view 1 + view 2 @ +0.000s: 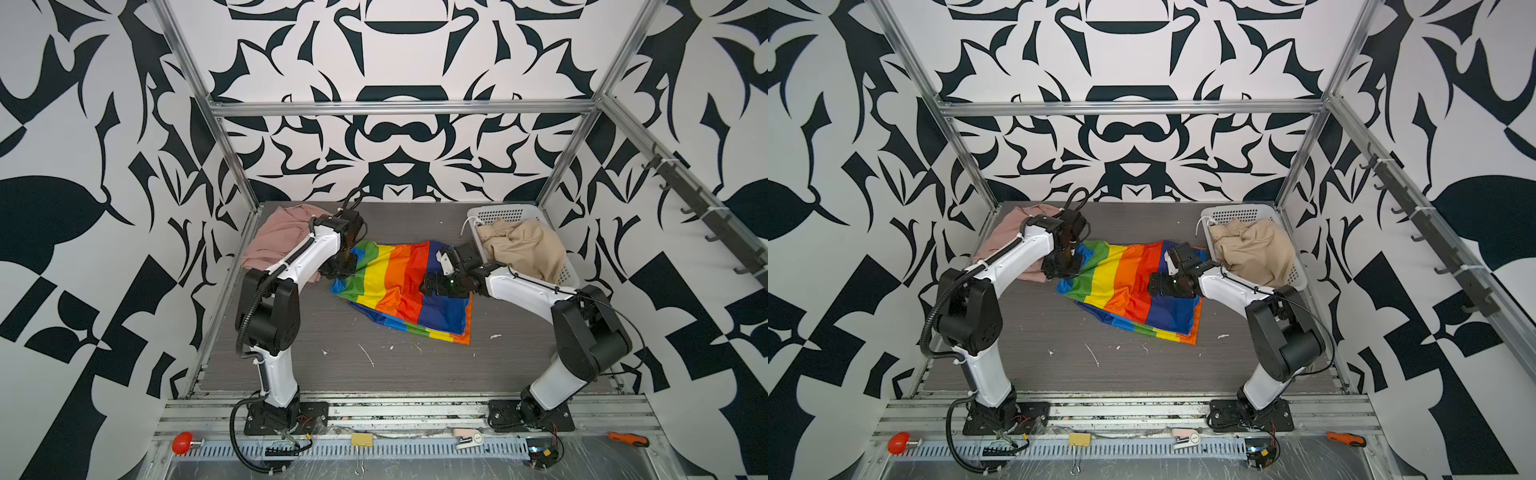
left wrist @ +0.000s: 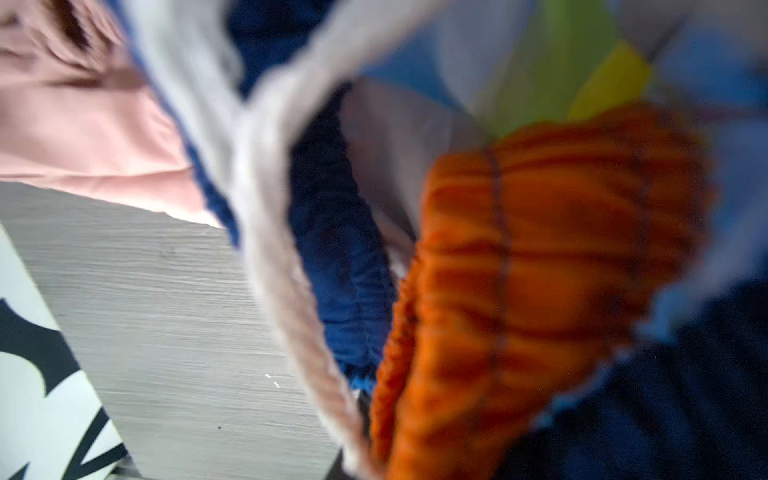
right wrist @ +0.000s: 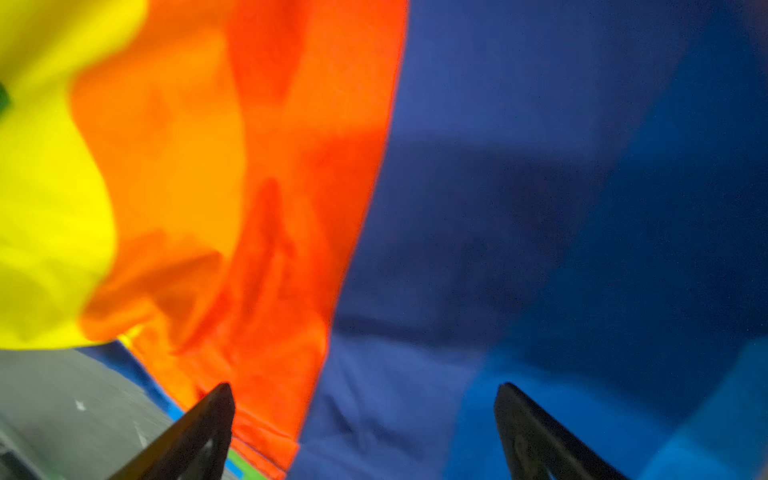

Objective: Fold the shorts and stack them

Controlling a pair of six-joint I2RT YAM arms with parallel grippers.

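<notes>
Lying rumpled, rainbow-striped shorts (image 1: 399, 286), partly doubled over (orange waistband (image 2: 540, 270) gathered)

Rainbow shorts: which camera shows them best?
A top view: the rainbow shorts lie almost whole on the table, in both top views. The left wrist camera gives only a blurred close-up of the gathered waist and white cord; the right wrist camera, blurred stripes beyond the open right pincer.

Bright even light in both top views; wrist views show the rainbow-striped shorts (image 2: 540, 270) blurred.
</notes>
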